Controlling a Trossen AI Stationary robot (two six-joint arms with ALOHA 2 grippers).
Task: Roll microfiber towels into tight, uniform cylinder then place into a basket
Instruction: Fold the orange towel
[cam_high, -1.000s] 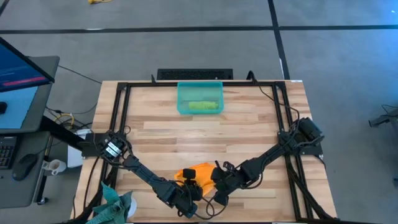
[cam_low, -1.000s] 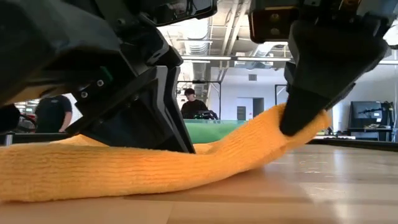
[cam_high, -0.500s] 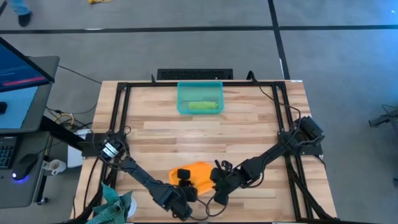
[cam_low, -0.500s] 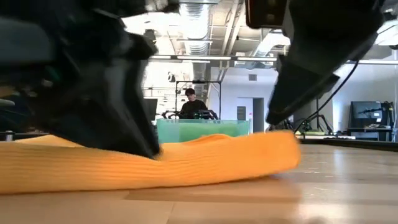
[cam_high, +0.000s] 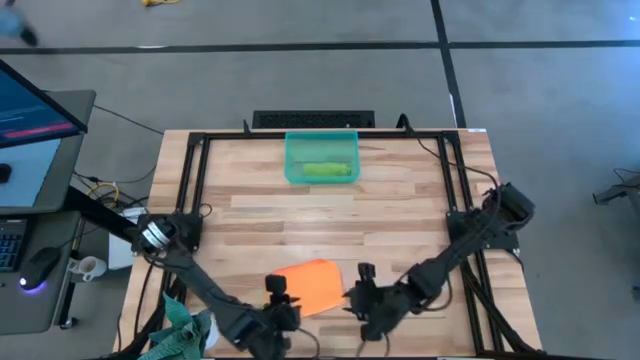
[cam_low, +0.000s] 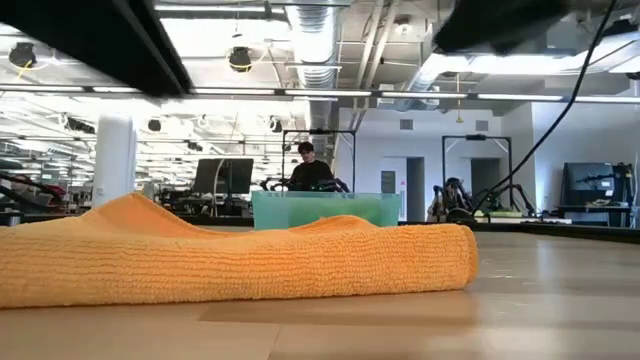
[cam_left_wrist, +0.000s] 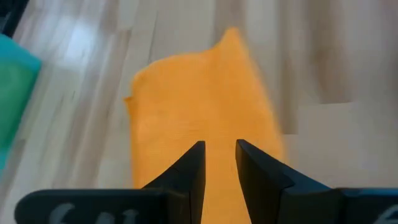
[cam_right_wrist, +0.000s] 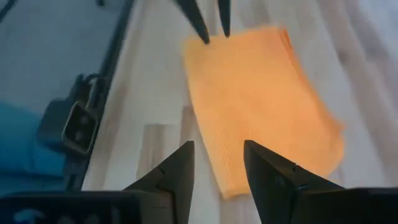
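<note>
The orange towel (cam_high: 308, 285) lies folded flat on the table near its front edge; it also shows in the low view (cam_low: 240, 262). My left gripper (cam_high: 274, 289) hovers at the towel's left end, its fingers a narrow gap apart (cam_left_wrist: 220, 149), touching nothing. My right gripper (cam_high: 362, 274) hovers off the towel's right end, open and empty (cam_right_wrist: 217, 149). The teal basket (cam_high: 296, 150) stands at the far middle of the table, with the rolled lime green towel (cam_high: 326, 171) lying in it.
A darker teal-green cloth (cam_high: 186, 326) hangs at the table's near left corner. A black frame (cam_high: 196, 160) runs along the table's edges. People show in the room behind the basket (cam_low: 306, 170). Bare wood lies between the orange towel and the basket.
Both grippers have let go of the orange towel and risen. The towel's right end, held up a second ago, has dropped. The towel now lies flat and folded on the table.
</note>
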